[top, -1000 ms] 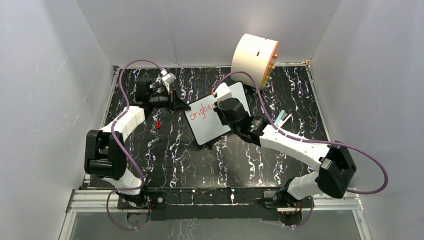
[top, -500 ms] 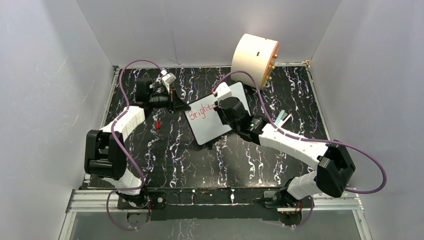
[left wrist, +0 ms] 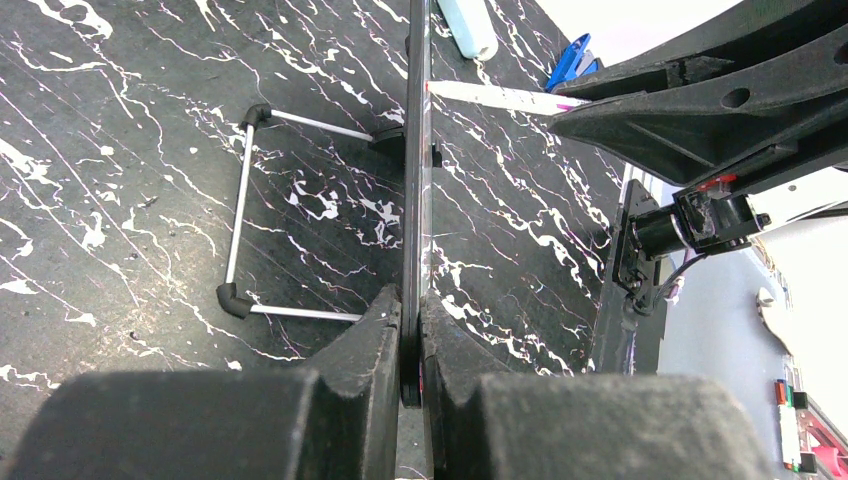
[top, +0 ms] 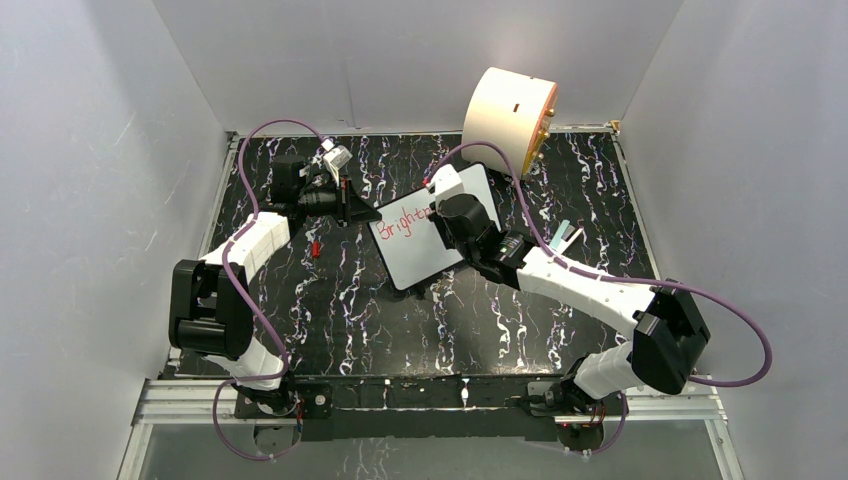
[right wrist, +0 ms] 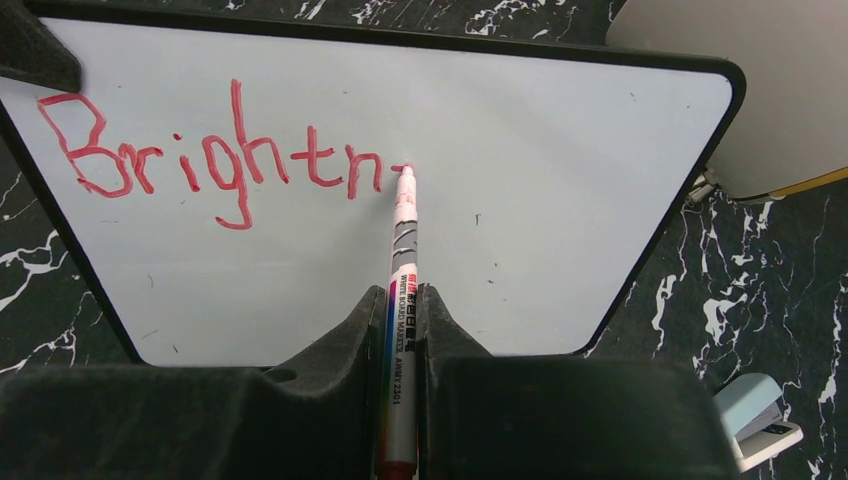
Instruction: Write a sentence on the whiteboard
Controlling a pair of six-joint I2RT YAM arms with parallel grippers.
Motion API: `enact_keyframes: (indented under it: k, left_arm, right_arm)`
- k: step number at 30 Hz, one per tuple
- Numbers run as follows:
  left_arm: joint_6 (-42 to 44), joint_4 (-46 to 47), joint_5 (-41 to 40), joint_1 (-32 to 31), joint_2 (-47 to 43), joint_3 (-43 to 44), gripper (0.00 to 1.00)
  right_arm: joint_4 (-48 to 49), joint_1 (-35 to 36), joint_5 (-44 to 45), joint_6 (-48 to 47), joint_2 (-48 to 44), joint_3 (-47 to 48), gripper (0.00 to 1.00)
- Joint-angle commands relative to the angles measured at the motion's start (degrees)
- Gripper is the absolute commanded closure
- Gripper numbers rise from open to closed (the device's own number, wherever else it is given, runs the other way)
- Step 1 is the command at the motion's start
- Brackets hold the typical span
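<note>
The whiteboard (top: 418, 255) stands tilted on the black marbled table, and its face fills the right wrist view (right wrist: 520, 240). Red letters "Brightn" (right wrist: 220, 155) and a short fresh stroke run along its top line; they are partly visible from above (top: 396, 228). My right gripper (right wrist: 403, 300) is shut on a red whiteboard marker (right wrist: 404, 235), whose tip touches the board just right of the "n". From above this gripper (top: 442, 208) covers the board's middle. My left gripper (left wrist: 411, 350) is shut on the board's edge (left wrist: 416, 150), at its left side (top: 358, 212).
A big cream cylinder (top: 508, 108) lies at the back right. A red marker cap (top: 315, 247) lies left of the board. A pale blue and white item (top: 565, 236) lies to the right (right wrist: 755, 420). A wire stand (left wrist: 240, 215) props the board. White walls enclose the table.
The right arm has shifted slightly, its elbow moving a little left. The left arm and the board have not moved.
</note>
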Motion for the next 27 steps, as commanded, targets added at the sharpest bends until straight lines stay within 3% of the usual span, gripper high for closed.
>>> enact_keyframes:
  k: [1, 27]
  left_arm:
    - [2.31, -4.79, -2.0, -1.38, 1.21, -0.42, 1.0]
    - [2.49, -4.74, -2.0, -1.39, 1.18, -0.28, 1.0]
  right_arm:
    - [2.42, -0.45, 2.49, -0.64, -0.48, 0.58, 1.0]
    - [4.99, -0.49, 1.15, -2.28, -0.38, 2.05, 1.0]
